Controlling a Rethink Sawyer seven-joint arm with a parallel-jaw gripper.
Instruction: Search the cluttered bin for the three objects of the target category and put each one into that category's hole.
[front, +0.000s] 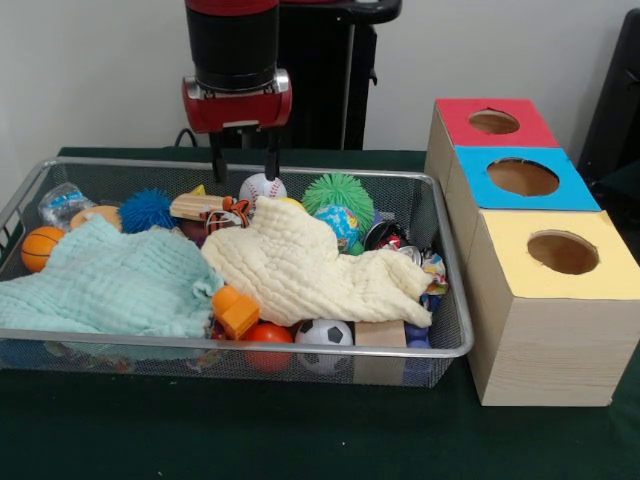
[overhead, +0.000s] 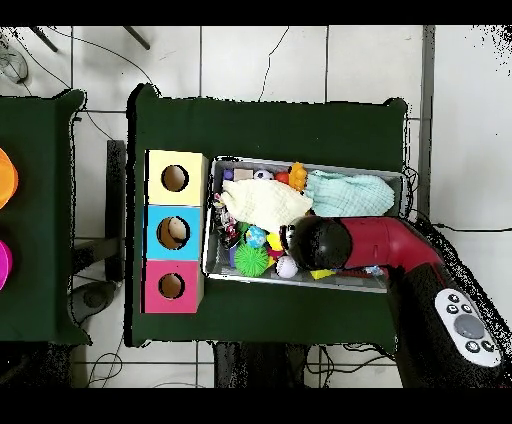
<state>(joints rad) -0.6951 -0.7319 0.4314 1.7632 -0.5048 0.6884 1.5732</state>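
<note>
Silver bin (front: 455, 335); red, blue, yellow boxes (front: 545, 300).

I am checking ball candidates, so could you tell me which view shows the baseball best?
The front view: the baseball sits partly hidden at the bin's far side, below the gripper. Overhead, it shows beside the arm, but smaller.

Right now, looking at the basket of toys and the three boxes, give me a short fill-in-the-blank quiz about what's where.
1. The box nearest the camera in the front view has a ____ top.
2. The gripper hangs open above the far side of the basket, just over the ____, a white ball with red stitching.
3. Two cloths lie on the toys: the cream cloth and a pale ____ one.
4. The black-and-white ball against the basket's near wall is a ____ ball.

Missing words: yellow; baseball; green; soccer
</note>
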